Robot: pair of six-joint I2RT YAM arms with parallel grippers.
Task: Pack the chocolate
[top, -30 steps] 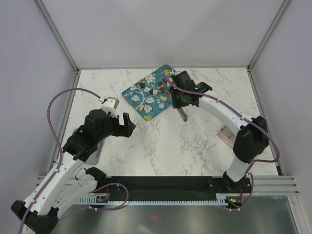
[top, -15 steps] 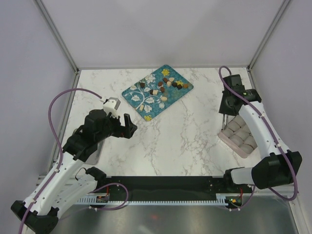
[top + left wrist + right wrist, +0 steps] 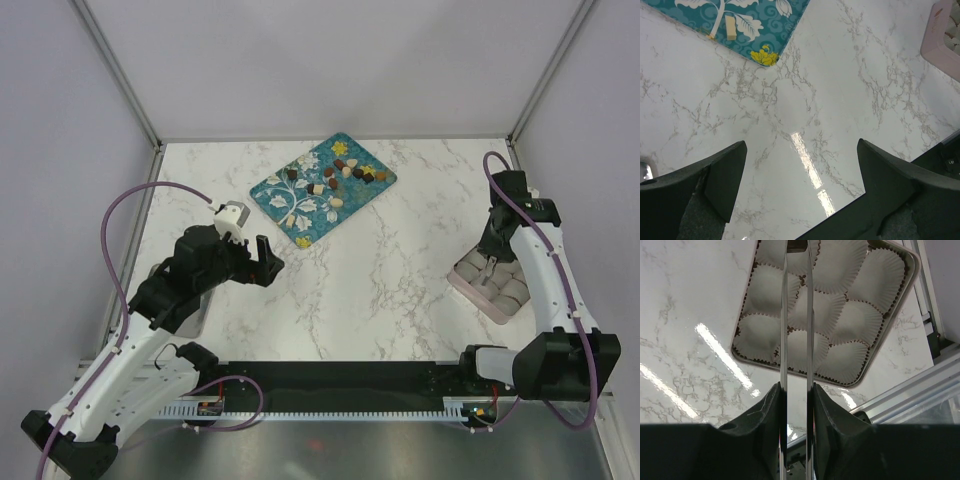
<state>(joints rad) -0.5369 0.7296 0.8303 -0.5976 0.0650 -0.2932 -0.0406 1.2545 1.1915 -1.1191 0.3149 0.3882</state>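
Note:
Several small chocolate pieces [image 3: 345, 172], dark brown, light brown and cream, lie on the teal flowered tray [image 3: 275, 195] at the back of the table. One cream piece [image 3: 731, 28] shows on the tray's corner [image 3: 700, 20] in the left wrist view. My right gripper [image 3: 797, 390] is shut on metal tongs [image 3: 785, 315], which hang over the pink box [image 3: 910, 280] of white paper cups. A dark bit [image 3: 797, 245] sits between the tong tips at the frame's top edge. From above, the right gripper [image 3: 496, 238] is over the box [image 3: 462, 283]. My left gripper [image 3: 265, 258] [image 3: 800, 170] is open over bare marble.
A grey metal container [image 3: 200, 312] lies partly under my left arm at the table's left edge. The pink box's corner [image 3: 942, 40] shows in the left wrist view. An aluminium rail [image 3: 400, 385] runs along the near edge, and frame posts stand at the back corners.
My right arm has swung from the teal tray over to the pink box at the right, carrying the tongs. The left arm has stayed put.

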